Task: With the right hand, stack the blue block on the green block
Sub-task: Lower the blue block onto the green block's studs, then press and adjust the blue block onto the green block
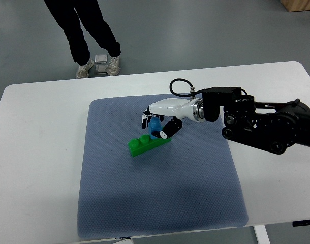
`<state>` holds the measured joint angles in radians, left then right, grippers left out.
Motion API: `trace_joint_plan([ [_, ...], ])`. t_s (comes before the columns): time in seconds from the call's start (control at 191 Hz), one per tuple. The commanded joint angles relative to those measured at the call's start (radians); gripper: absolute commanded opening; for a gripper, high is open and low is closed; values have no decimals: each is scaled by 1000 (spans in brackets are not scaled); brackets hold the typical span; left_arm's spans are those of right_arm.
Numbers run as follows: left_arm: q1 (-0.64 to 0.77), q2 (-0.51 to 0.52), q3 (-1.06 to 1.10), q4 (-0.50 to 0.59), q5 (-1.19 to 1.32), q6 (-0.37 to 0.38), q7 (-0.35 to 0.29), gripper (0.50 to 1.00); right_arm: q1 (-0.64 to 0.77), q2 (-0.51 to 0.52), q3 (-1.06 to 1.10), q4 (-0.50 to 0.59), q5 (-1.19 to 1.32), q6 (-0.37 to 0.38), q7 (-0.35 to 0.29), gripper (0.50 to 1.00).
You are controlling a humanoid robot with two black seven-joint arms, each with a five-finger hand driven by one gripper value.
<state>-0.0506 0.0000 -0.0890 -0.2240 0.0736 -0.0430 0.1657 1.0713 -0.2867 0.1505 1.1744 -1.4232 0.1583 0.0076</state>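
A green block (144, 145) lies on the blue-grey mat (160, 203), near the mat's middle. A blue block (155, 126) is held just above the green block's right end, close to it or touching it. My right hand (156, 124), white with black fingertips, comes in from the right and has its fingers curled around the blue block. The blue block is partly hidden by the fingers. The left arm does not show.
The mat lies on a white table (38, 152). A person's legs in dark trousers (79, 25) stand beyond the table's far edge. The black right forearm (261, 124) reaches over the mat's right side.
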Motion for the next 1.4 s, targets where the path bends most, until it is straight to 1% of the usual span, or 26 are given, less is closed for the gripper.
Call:
trace_joint_plan([
  [0.0,0,0,0,0,0,0,0,1000,-4,4,0,-2,0,-3,0,564],
  [0.325,0,0,0,0,0,0,0,1000,-21,20,0,-12,-2,-28,8,564],
  [1.044,2,0,0,0,0,0,0,1000,-36,21,8,-24,-13,-34,29,566],
  [1.396,0,0,0,0,0,0,0,1000,-50,26,8,-27,-14,-45,29,566],
])
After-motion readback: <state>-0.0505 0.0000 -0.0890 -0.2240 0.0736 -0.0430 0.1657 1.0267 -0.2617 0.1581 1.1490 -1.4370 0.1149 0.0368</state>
